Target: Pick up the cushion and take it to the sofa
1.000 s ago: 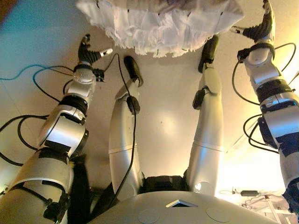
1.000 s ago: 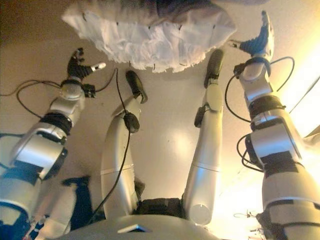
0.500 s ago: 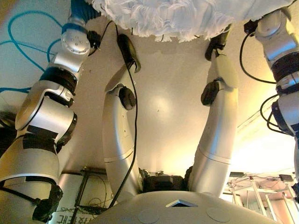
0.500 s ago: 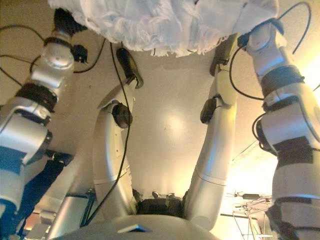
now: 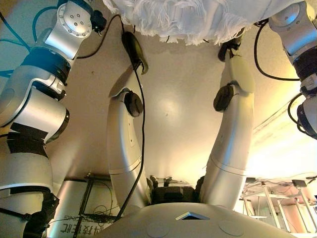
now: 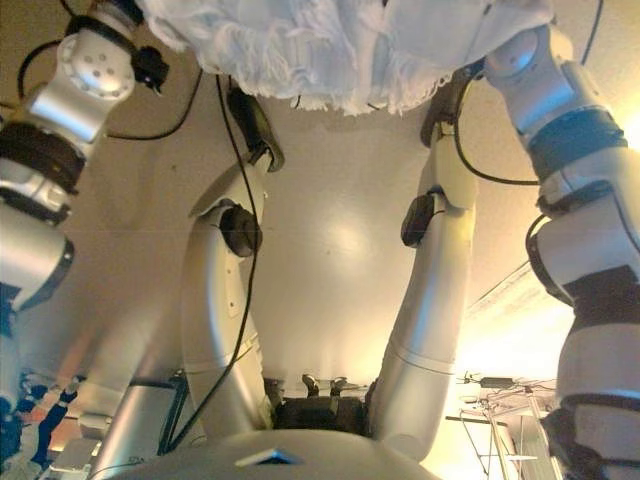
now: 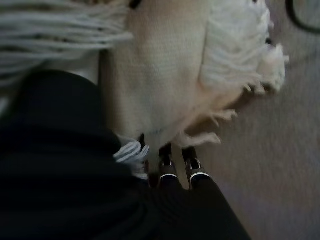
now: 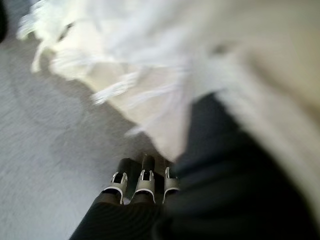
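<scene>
The white cushion [image 5: 198, 17] with fringed edges lies on the pale floor at the top of the eye views, beyond my feet. Both arms reach up past the top edge there, one to each side of the cushion, so neither hand shows in the eye views. In the left wrist view my left hand [image 7: 170, 172] is at the cushion's [image 7: 165, 65] fringed edge, close to the floor. In the right wrist view my right hand [image 8: 142, 182] has straight fingers low on the floor beside the cushion [image 8: 150, 60], at its lower edge.
The floor [image 5: 178, 109] is plain beige. A grey box with print [image 5: 74, 218] stands at the lower left. A thin metal frame [image 5: 277, 208] stands at the lower right, in bright light.
The camera has dipped and the whole picture has shifted. Both hands, a second ago spread beside the cushion's ends, have moved in to its edges and out of the eye views.
</scene>
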